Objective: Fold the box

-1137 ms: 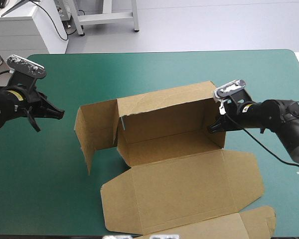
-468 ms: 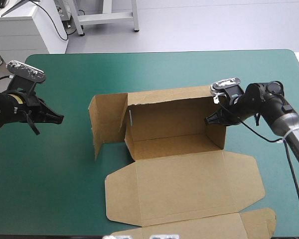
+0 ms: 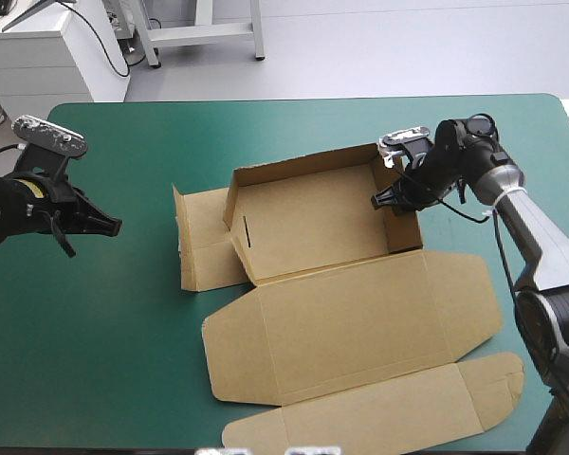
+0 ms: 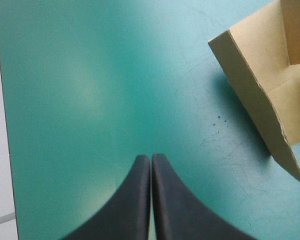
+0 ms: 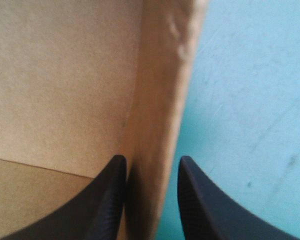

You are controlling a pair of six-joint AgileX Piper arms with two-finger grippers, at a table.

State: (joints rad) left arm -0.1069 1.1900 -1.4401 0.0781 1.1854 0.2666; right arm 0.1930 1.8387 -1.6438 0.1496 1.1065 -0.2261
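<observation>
Box (image 3: 308, 223) stands as open tray, right hand (image 3: 379, 201) open astride its end wall, left hand (image 3: 117, 224) clenched apart.

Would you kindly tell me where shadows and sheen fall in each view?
High view: only faint shadow on the teal-green cover beside the box. Left wrist view: a pale sheen on the cover ahead of the left gripper, soft shadow along the box's wall. Right wrist view: dark shade where the right gripper straddles the wall.
</observation>
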